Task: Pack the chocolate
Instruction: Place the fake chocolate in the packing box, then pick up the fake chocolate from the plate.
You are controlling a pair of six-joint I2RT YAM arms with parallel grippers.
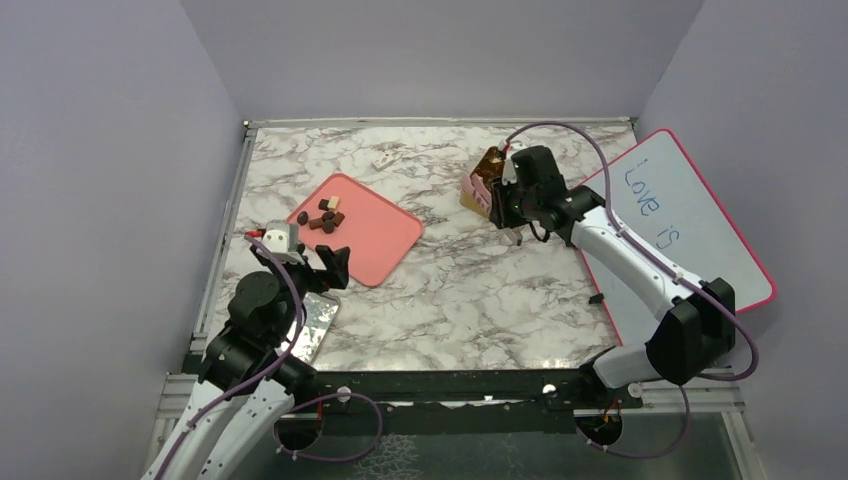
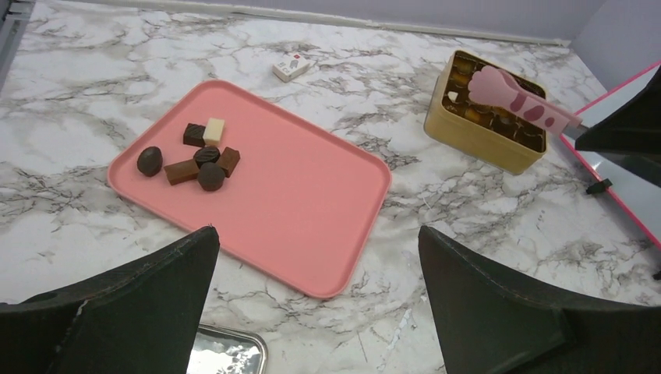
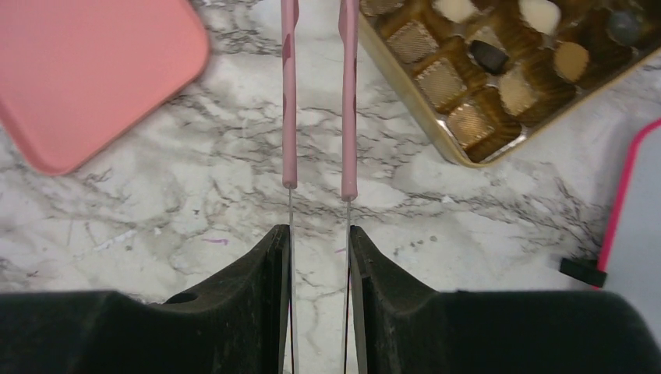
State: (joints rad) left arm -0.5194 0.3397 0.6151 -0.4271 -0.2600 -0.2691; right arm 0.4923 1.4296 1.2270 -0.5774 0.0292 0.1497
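Note:
Several small chocolates (image 1: 322, 215), mostly dark brown with one cream piece, lie clustered at the far left of a pink tray (image 1: 375, 235); they also show in the left wrist view (image 2: 199, 156). My left gripper (image 2: 317, 231) is open and empty, held above the tray's near edge (image 2: 312, 288). My right gripper (image 3: 319, 230) is shut on pink tweezers (image 3: 289, 93). In the left wrist view the tweezers' tips (image 2: 507, 92) hover over a square gold box (image 2: 468, 140) that holds several chocolates (image 3: 489, 56). I cannot tell whether the tips hold anything.
A whiteboard with a pink frame (image 1: 690, 225) lies to the right of the box. A small white packet (image 2: 291, 68) lies behind the tray. A shiny metal lid (image 1: 318, 325) lies near the left arm. A small black piece (image 3: 583, 271) lies by the board's edge.

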